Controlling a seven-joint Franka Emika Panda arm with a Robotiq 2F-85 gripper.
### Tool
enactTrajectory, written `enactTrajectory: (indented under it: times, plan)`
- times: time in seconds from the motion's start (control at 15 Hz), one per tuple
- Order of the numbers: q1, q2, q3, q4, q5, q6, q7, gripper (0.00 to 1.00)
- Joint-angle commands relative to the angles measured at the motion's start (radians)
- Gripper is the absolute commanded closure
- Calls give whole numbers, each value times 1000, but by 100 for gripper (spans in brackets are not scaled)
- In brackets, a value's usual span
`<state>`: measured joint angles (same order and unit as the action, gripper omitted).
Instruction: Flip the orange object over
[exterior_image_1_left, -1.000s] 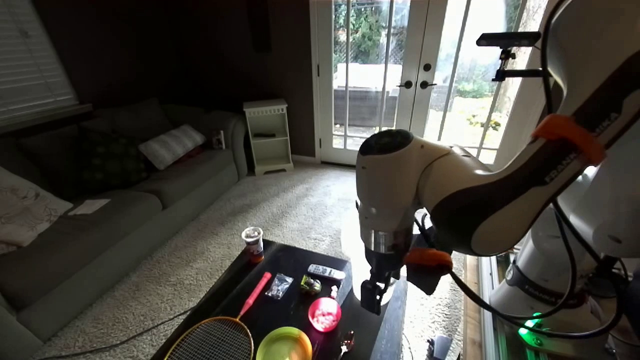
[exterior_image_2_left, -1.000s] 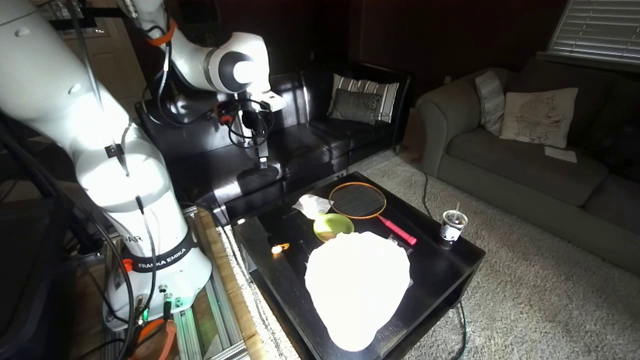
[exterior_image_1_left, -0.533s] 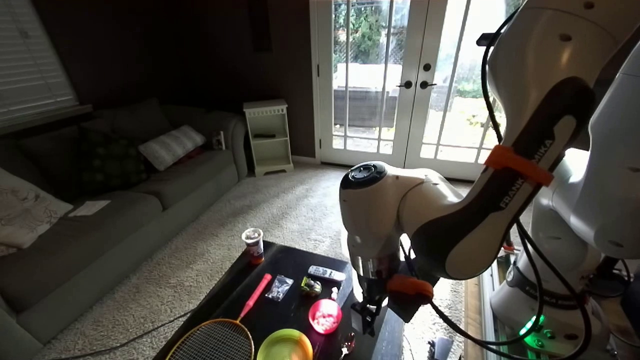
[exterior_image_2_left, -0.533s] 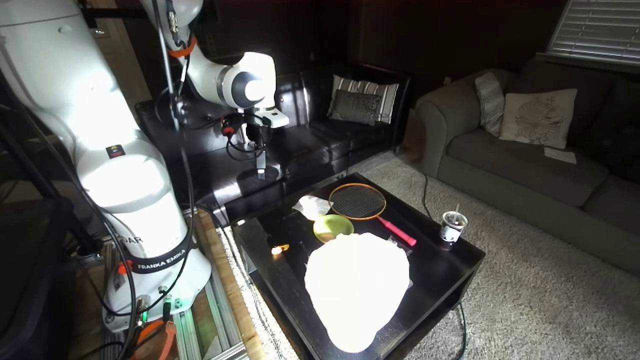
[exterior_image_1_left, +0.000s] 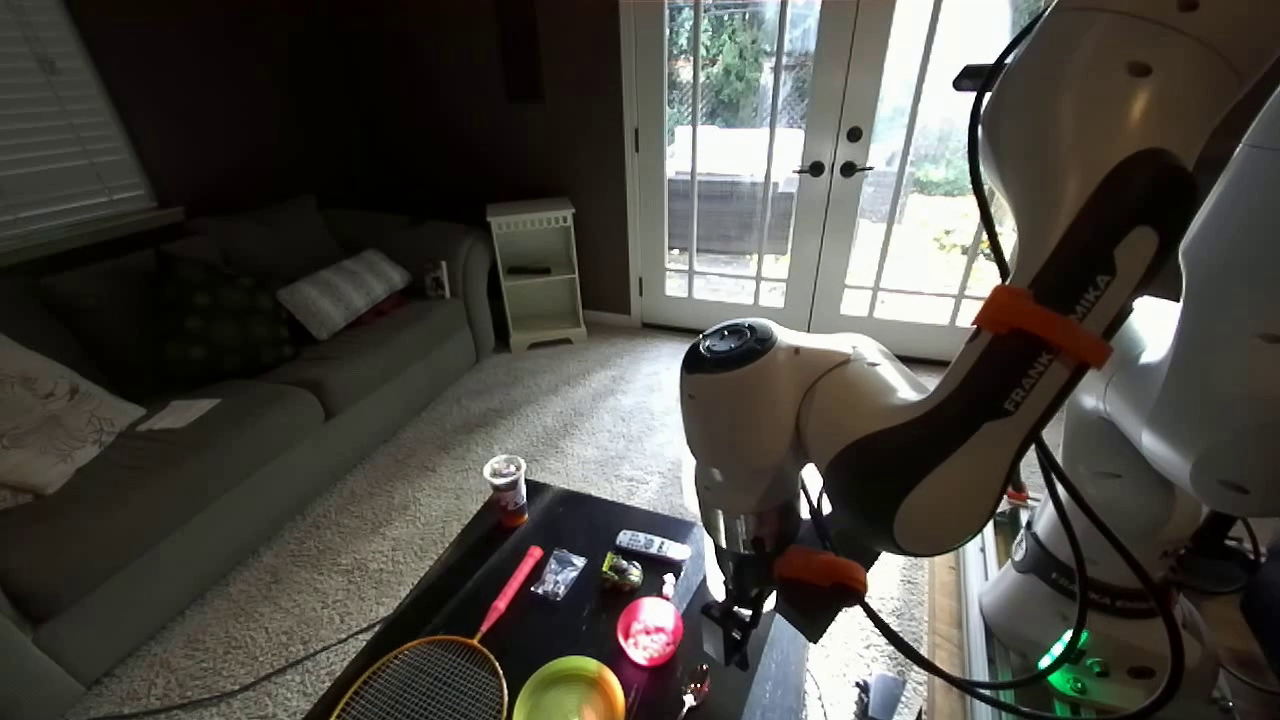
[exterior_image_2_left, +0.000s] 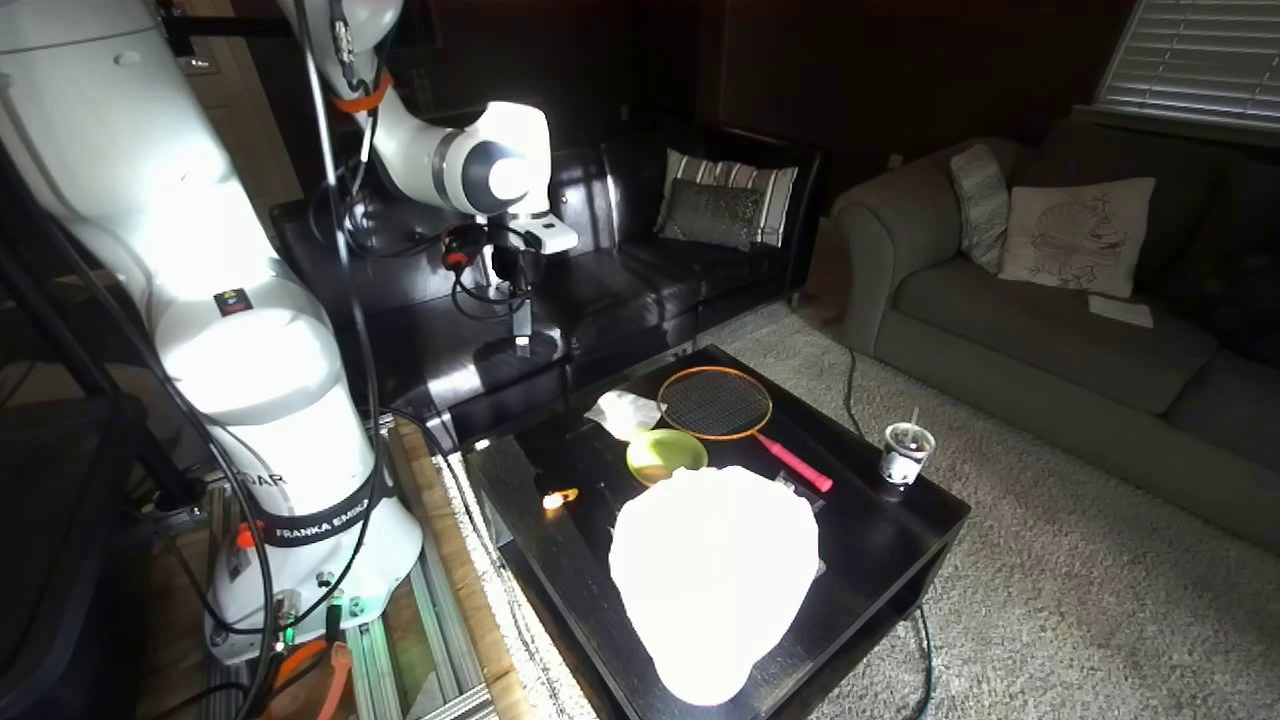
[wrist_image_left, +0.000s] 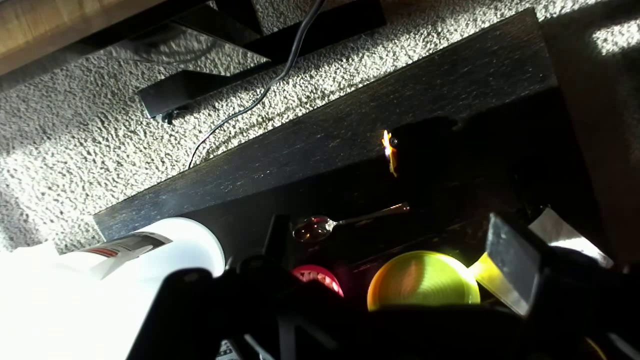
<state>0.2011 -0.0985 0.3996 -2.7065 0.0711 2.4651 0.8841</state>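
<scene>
While the hand (wrist_image_left: 387, 235) is hanging above the surface (wrist_image_left: 450, 85), fingers (wrist_image_left: 514, 262) standing wide apart, orange object (wrist_image_left: 388, 149) is lying untouched, partly lit, spoon (wrist_image_left: 327, 224) resting near it

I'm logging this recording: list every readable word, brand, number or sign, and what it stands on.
"FRANK": arm link, just below the orange band.
"MIKA": same arm link, just above the orange band.
"FRANKA EMIK": black base band, last letter unclear.
"AR": white base, preceding letter unclear.
Too small or blurred: print on the cup, keys of the remote, arm sticker, label on the white container.
No readable numbers.
</scene>
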Motion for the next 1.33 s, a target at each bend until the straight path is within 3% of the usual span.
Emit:
enactTrajectory:
  times: [0.0, 0.27, 0.53, 0.73, 0.8, 1.27]
  plan:
    - [39, 73, -2, -10, -23, 24, 138, 0]
    - [116, 253, 7, 14, 42, 132, 298, 0]
    - [176, 447, -6, 71, 152, 352, 309, 0]
    - [262, 561, -99, 130, 106, 495, 364, 0]
    - [225, 463, -56, 65, 139, 436, 307, 0]
    - [234, 485, -70, 76, 139, 447, 301, 0]
